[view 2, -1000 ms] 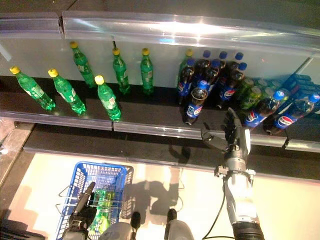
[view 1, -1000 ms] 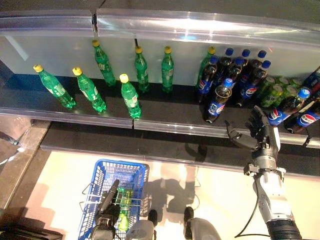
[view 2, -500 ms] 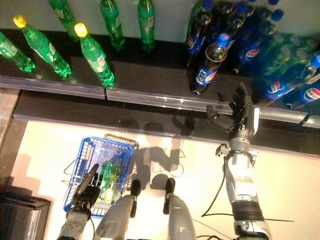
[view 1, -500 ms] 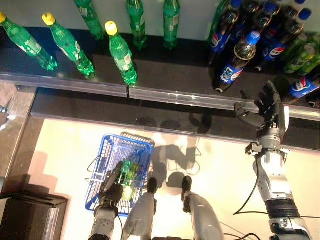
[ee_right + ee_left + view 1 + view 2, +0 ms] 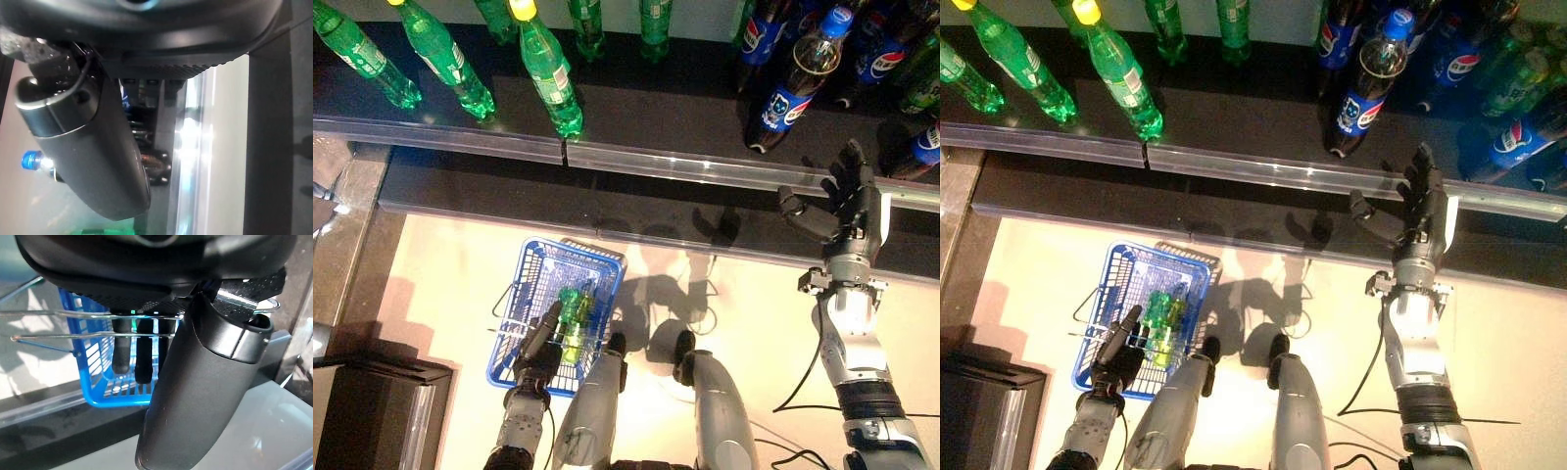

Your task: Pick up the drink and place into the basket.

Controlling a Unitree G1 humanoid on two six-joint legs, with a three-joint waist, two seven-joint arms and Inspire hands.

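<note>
My left hand (image 5: 540,352) is shut on the thin wire handles (image 5: 98,325) of the blue basket (image 5: 524,294), which hangs low at the left with green bottles (image 5: 574,313) in it. My right hand (image 5: 842,201) is open and empty, with straight fingers raised at the shelf's front rail. A dark cola bottle with a blue cap (image 5: 793,88) stands on the shelf just beyond and left of it, apart from the fingers. A blue-capped bottle (image 5: 32,160) shows past the thumb in the right wrist view.
Green bottles with yellow caps (image 5: 548,73) stand along the shelf's left half. More cola bottles (image 5: 871,49) crowd the back right. A clear rail (image 5: 656,162) edges the shelf above a dark ledge (image 5: 558,201). A dark box (image 5: 372,411) sits at lower left.
The whole picture has shifted as the camera tipped down. My right hand stays open by the shelf's rail, a little lower against it. The basket still hangs from my left hand.
</note>
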